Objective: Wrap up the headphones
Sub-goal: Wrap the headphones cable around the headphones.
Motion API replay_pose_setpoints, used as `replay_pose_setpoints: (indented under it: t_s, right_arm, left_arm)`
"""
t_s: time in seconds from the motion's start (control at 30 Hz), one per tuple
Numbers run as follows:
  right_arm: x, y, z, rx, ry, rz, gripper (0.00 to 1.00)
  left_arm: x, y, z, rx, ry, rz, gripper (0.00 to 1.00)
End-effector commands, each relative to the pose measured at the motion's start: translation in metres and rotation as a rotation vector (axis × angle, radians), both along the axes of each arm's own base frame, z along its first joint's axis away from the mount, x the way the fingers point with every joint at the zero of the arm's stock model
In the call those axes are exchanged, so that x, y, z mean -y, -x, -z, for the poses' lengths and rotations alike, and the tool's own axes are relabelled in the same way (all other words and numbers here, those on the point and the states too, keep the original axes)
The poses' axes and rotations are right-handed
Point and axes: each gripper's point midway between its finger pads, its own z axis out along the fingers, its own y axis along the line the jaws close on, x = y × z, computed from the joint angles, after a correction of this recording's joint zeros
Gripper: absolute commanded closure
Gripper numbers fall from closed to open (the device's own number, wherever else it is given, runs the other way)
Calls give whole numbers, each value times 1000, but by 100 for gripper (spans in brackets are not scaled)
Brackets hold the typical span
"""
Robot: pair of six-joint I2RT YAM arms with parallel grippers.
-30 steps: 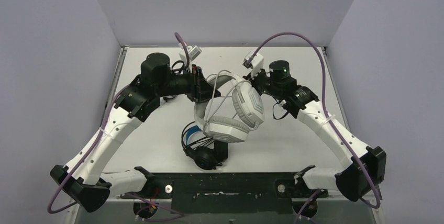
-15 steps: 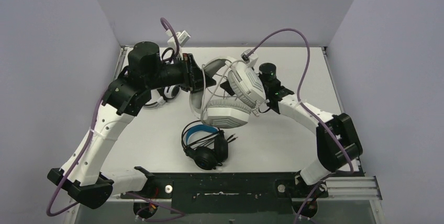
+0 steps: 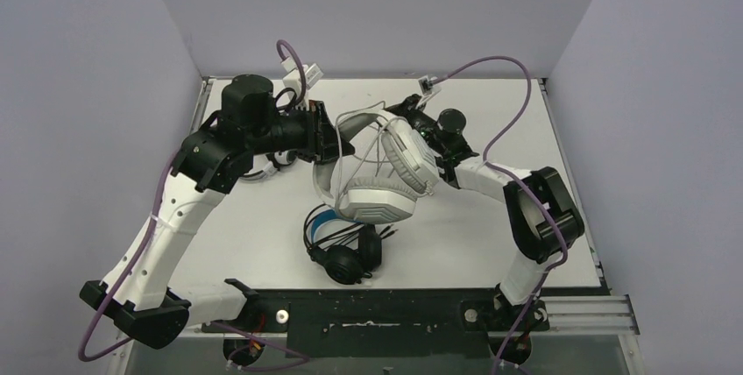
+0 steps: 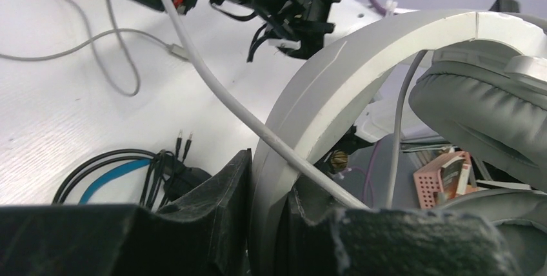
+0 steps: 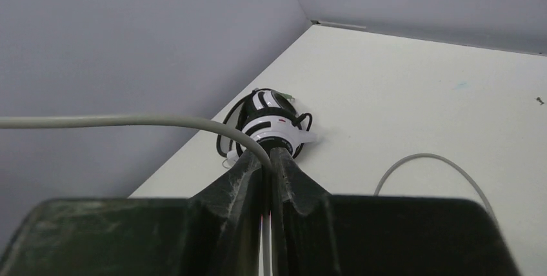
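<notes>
A white headset (image 3: 378, 189) hangs above the table's middle. My left gripper (image 3: 336, 135) is shut on its white headband (image 4: 335, 82), which runs between the black fingers (image 4: 213, 198). Its pale cable (image 4: 222, 98) crosses the band. My right gripper (image 5: 268, 157) is shut on that pale cable (image 5: 129, 121), just behind the raised ear cup (image 3: 410, 158). The black headset with blue-lined band (image 3: 340, 248) lies on the table below. A white headset with black centres (image 5: 274, 124) rests near the back left wall, mostly hidden behind my left arm in the top view.
Grey walls enclose the white table (image 3: 491, 235) on three sides. A loose loop of pale cable (image 5: 438, 160) lies on the table at the back. The black base rail (image 3: 368, 309) runs along the near edge.
My right arm swung left and back behind the raised headset; its gripper shut on the pale cable. My left gripper kept hold of the headband and shifted slightly.
</notes>
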Motion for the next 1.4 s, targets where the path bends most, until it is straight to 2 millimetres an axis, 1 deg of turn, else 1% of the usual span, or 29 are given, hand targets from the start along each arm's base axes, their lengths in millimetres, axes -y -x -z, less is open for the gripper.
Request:
replay_pose_setpoints:
  t_s: [0.0, 0.03, 0.07, 0.1, 0.2, 0.27, 0.33, 0.37, 0.43, 0.5, 0.6, 0.67, 0.7, 0.73, 0.8, 0.9, 1.0, 1.07, 1.17, 1.27, 1.37]
  right_arm:
    - [26, -7, -61, 137, -110, 80, 98]
    - [36, -7, -66, 143, -111, 101, 100]
    - [46, -10, -63, 129, -101, 129, 100]
    - [59, -10, -67, 124, -93, 164, 100]
    - [100, -14, -70, 100, -60, 251, 100]
    - [126, -13, -75, 102, -39, 300, 100]
    - [149, -12, -79, 97, -5, 346, 100]
    - [161, -13, -85, 103, 10, 369, 100]
    - [173, -10, -96, 123, 39, 393, 100]
    - [184, -10, -101, 125, 71, 417, 100]
    - [207, -12, -99, 96, 81, 481, 100]
    - [215, -12, -89, 68, 82, 496, 100]
    - [215, -12, -82, 48, 89, 488, 100]
    - [213, -12, -74, 29, 105, 470, 100]
    - [199, -9, -58, -4, 115, 398, 100]
    - [163, 1, -36, -30, 132, 266, 100]
    - [128, 8, -20, -26, 183, 205, 100]
    - [110, 7, -15, -18, 191, 202, 97]
    - [84, -3, -13, -11, 155, 191, 93]
    - [58, -12, -13, 2, 103, 180, 90]
    - [33, -14, -11, 4, 28, 158, 90]
  left_arm:
    - [-9, 1, -31, 129, 8, -24, 100]
    - [-13, -1, -29, 135, -15, -37, 100]
    - [-16, -2, -26, 141, -38, -47, 100]
    - [-19, -2, -23, 148, -64, -57, 100]
    - [-33, -3, -13, 179, -190, -102, 100]
    - [-42, -2, -4, 190, -271, -120, 100]
    - [-48, -3, 1, 194, -321, -131, 100]
    - [-50, -3, 4, 195, -343, -130, 100]
    - [-49, 0, 9, 190, -370, -107, 100]
    - [-46, 3, 11, 187, -375, -80, 100]
    - [-47, 4, 9, 202, -361, -91, 100]
    - [-48, 5, 5, 209, -342, -108, 100]
    - [-48, 5, 3, 211, -328, -115, 100]
    - [-46, 6, 1, 211, -308, -116, 100]
    - [-40, 7, -9, 211, -244, -122, 100]
    - [-25, 3, -31, 191, -101, -151, 100]
    - [-9, -6, -64, 204, 50, -181, 100]
    - [-7, -11, -86, 248, 70, -220, 100]
    - [-11, -13, -100, 308, 11, -294, 100]
    - [-8, -12, -103, 308, 2, -318, 100]
    - [-7, -12, -105, 323, -27, -336, 100]
